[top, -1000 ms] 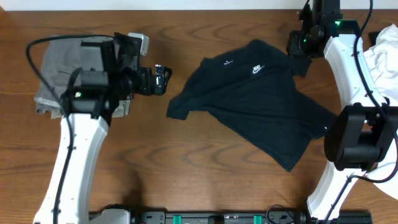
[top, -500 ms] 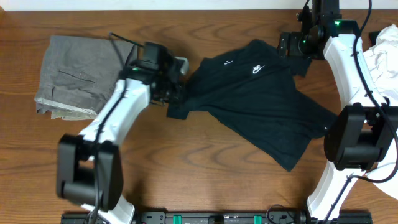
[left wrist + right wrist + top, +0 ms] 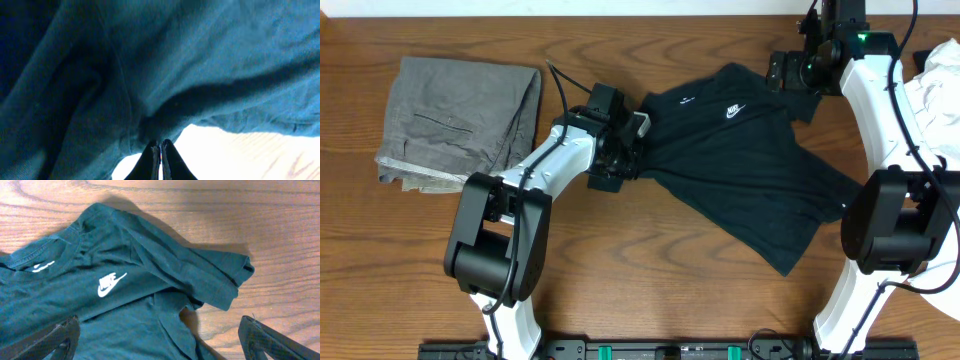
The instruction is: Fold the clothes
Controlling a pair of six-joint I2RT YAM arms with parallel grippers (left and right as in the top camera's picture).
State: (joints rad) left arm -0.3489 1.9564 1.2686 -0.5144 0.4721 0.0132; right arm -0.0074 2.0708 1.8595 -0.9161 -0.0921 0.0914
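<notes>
A black T-shirt (image 3: pixel 740 165) with a white chest logo (image 3: pixel 732 111) lies spread and rumpled at the table's centre-right. My left gripper (image 3: pixel 618 165) sits at its left sleeve. In the left wrist view the left gripper (image 3: pixel 160 145) has both fingertips pressed together on the dark T-shirt (image 3: pixel 200 50) at its hem, with bright table below. My right gripper (image 3: pixel 782 72) hovers by the shirt's right shoulder. Its wrist view shows the right gripper (image 3: pixel 157 330) open wide over the T-shirt (image 3: pixel 125 255), nothing held. The logo (image 3: pixel 111 283) shows there too.
Folded grey trousers (image 3: pixel 460 120) lie at the far left of the wooden table (image 3: pixel 650 260). A crumpled white garment (image 3: pixel 935 85) sits at the right edge behind the right arm. Both arm bases stand along the near edge.
My left arm swung right from above the grey trousers to the shirt's left sleeve and its jaws shut there. The right gripper's jaws spread wider in place.
</notes>
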